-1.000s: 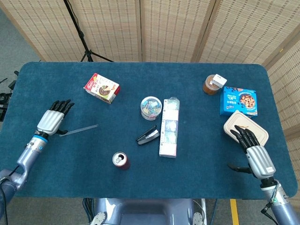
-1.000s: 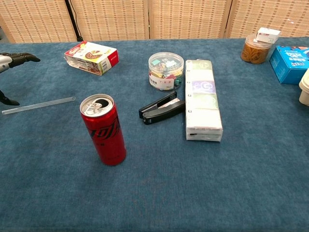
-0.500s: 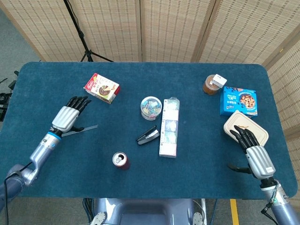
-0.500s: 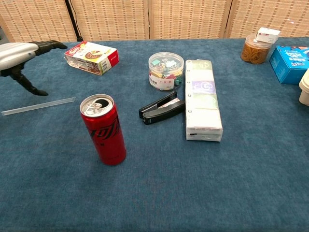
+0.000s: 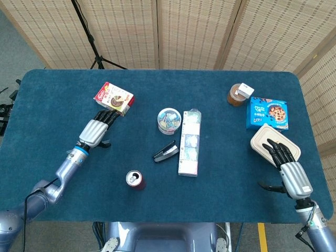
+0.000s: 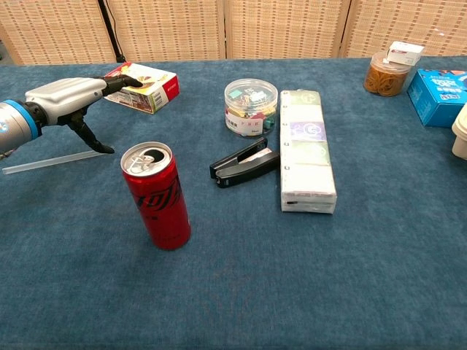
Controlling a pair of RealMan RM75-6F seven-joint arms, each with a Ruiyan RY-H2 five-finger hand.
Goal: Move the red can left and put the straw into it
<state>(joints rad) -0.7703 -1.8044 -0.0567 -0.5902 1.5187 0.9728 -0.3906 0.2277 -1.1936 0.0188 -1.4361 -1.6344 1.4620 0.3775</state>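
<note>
— Blue counter (image 5: 52, 94). Where's the can (image 6: 157, 195)?
— Standing near me, beside the stapler (image 6: 244, 162).
— And my robot hands?
— Left robot hand (image 5: 96, 131) open over the straw (image 6: 44, 161); right robot hand (image 5: 290, 169) open too.

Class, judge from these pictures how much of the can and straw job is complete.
Nothing looks done. The red can stands untouched, open top empty. The straw lies flat on the table. The left hand hovers open above it, holding nothing. Left: shift the can, grasp the straw, insert it.
</note>
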